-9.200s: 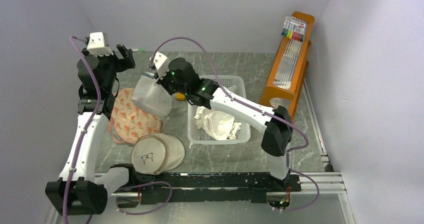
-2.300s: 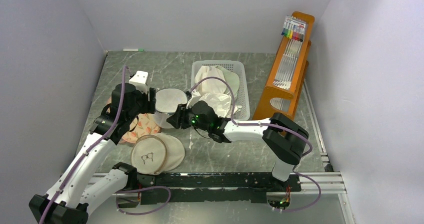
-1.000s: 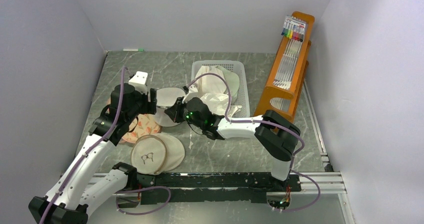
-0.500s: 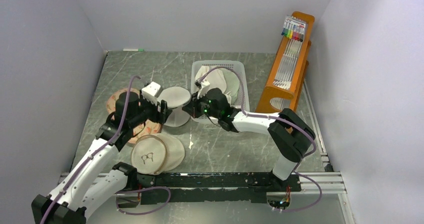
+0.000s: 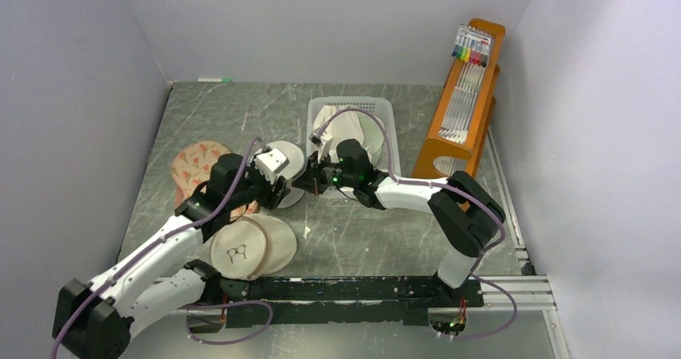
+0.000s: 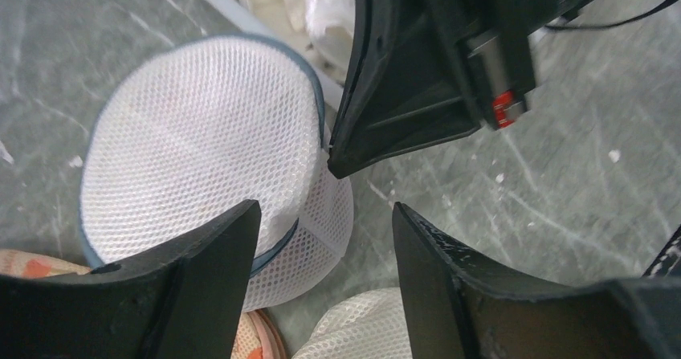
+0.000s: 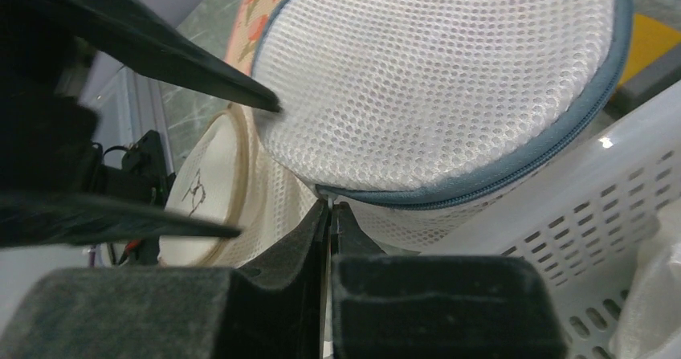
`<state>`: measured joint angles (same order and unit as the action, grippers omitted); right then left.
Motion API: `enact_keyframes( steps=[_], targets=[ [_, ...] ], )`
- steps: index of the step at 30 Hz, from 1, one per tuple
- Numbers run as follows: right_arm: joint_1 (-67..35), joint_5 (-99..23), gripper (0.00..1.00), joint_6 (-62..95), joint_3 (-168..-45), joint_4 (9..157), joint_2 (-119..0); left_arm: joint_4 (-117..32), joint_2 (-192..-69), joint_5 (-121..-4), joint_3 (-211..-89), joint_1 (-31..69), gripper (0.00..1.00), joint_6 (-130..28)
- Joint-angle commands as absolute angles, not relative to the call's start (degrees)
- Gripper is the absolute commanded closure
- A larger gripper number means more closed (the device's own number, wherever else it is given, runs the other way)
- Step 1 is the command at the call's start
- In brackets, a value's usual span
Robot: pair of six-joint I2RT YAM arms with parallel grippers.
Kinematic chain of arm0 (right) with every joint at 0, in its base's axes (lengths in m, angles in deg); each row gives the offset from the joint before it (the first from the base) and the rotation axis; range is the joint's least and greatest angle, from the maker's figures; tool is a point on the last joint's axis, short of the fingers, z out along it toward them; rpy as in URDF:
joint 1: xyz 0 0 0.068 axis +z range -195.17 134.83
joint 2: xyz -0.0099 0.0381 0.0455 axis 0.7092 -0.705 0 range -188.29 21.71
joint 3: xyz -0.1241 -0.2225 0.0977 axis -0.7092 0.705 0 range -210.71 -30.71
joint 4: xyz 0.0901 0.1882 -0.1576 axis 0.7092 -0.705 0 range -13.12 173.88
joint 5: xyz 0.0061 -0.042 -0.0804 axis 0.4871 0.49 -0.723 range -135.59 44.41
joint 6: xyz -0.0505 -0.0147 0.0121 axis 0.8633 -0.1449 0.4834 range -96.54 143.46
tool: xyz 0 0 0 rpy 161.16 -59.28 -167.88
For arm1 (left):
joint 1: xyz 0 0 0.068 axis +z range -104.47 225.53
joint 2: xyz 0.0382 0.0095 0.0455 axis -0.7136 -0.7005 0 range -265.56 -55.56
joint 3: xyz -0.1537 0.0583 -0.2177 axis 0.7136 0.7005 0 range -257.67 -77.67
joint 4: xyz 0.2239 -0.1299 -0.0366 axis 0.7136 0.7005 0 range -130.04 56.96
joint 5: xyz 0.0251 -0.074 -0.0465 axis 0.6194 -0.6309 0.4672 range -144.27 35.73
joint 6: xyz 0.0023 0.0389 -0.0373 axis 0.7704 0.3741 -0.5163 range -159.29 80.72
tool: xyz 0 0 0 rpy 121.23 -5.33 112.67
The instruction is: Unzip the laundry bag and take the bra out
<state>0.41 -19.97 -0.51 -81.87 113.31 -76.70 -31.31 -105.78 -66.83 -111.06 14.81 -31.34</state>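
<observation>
the overhead view is bright and evenly lit from above, so the walls [image 5: 321, 22] read a pale lilac. shadows on the table [image 5: 241, 110] are short and faint. it is sharp throughout, with only a slight wide-angle bend at the corners.

in the left wrist view the fingers [image 6: 193, 287] of the left gripper [image 6: 325, 214] are near, dark and soft-edged, almost silhouettes. the mesh of the laundry bag [image 6: 201, 150] is crisp and well lit.

in the right wrist view the fingers [image 7: 281, 295] of the left gripper are black, blurred masses. the mesh weave stays sharp, and a small glare spot sits on the basket [image 7: 562, 214].
</observation>
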Motion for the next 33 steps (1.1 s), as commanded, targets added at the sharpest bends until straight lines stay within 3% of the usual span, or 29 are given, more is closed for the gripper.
enact_keyframes(
  steps=[1, 4, 15, 19, 33],
  targets=[
    [0.1, -15.5, 1.00, -1.6, -80.3, 117.6, -76.8, -30.2, -110.1, -60.3, -114.8, 14.3, 0.38, -28.9],
    [0.1, -14.2, 1.00, -1.8, -80.8, 117.7, -77.4, -30.2, -112.1, -60.0, -115.8, 14.3, 0.41, -29.0],
    [0.2, -15.9, 1.00, -1.8, -81.6, 116.3, -76.3, -25.4, -114.4, -54.5, -119.5, 14.3, 0.83, -30.9],
    [0.1, -17.9, 1.00, -1.9, -81.4, 115.1, -75.6, -24.2, -112.4, -53.0, -119.4, 14.3, 0.92, -31.7],
    [-3.7, -36.5, 1.00, -2.4, -85.7, 103.4, -73.5, -23.4, -105.9, -52.2, -118.4, 14.3, 0.93, -32.6]
  ],
)
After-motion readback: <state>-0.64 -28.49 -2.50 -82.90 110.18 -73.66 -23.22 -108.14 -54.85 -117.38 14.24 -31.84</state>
